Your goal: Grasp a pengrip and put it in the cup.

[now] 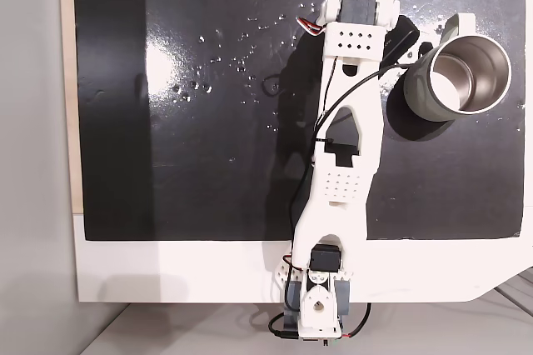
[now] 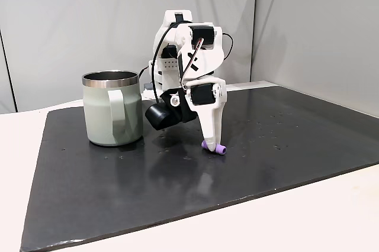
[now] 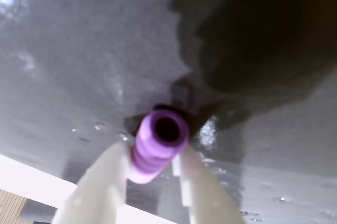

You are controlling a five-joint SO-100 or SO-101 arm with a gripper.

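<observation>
The lilac pengrip (image 3: pixel 157 148) sits ribbed and hollow between my two pale fingers (image 3: pixel 100 192), both pressing its sides just above the black mat. In a fixed view my gripper (image 2: pixel 209 141) points down at a slant, its tip on the pengrip (image 2: pixel 215 148), which touches or nearly touches the mat. The gripper (image 3: pixel 150 156) is shut on it. The grey-green cup (image 2: pixel 111 113) with its steel interior stands upright to the left of the gripper in that view. From above, the cup (image 1: pixel 420 97) stands just right of the arm's wrist, handle pointing away from the base.
A glossy black mat (image 1: pixel 208 163) covers the white table (image 1: pixel 166 272). Small white specks (image 1: pixel 241 59) are scattered over its far middle. The arm (image 1: pixel 346 163) stretches from its base at the near edge across the mat. Grey walls stand behind.
</observation>
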